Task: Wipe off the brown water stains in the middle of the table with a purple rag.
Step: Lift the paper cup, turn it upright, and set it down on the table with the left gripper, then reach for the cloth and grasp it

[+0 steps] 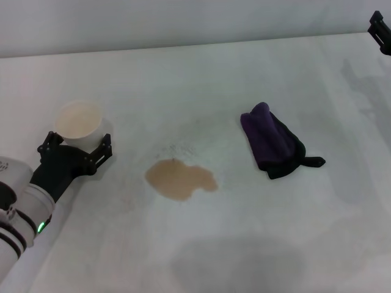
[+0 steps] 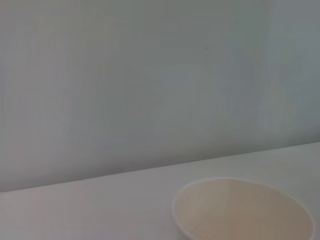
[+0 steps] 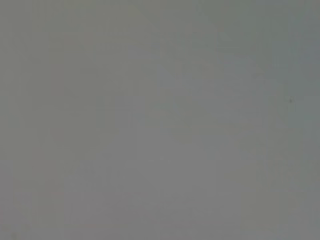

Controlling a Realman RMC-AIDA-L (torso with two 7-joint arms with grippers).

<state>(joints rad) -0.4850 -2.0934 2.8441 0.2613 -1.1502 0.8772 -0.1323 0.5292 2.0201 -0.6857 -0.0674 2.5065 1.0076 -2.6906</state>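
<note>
Jaws of the left gripper [image 1: 76,145] stand spread wide around the base of a white paper cup [image 1: 78,120] near the bench's left edge; from the head view I cannot tell whether the fingers press the cup wall or only flank it. The left wrist view shows just the cup's rim [image 2: 245,207] against a pale wall. Only a dark sliver of the right gripper [image 1: 380,27] shows, high at the far right corner and well apart from everything, so how its jaws stand cannot be told; its wrist view is blank grey.

On the white bench [image 1: 201,79], the brown water stains [image 1: 180,178] lie as one flat tan blotch near the middle, a little toward the near edge. The purple rag [image 1: 272,139] lies to the right of the blotch, clear of it, bunched into a soft ridge with a black edge and a black tail pointing toward the right edge.

The rag looks light and limp: it should crumple under a pinch, not slide, and will sag when lifted. The best hold is probably across the raised purple hump, jaws straddling the ridge and closing deep enough to gather several folds. Taking the thin black tail would likely leave the cloth dangling, with little to press onto the wet patch. It is no fragile thing, so a firm grip risks nothing.
</note>
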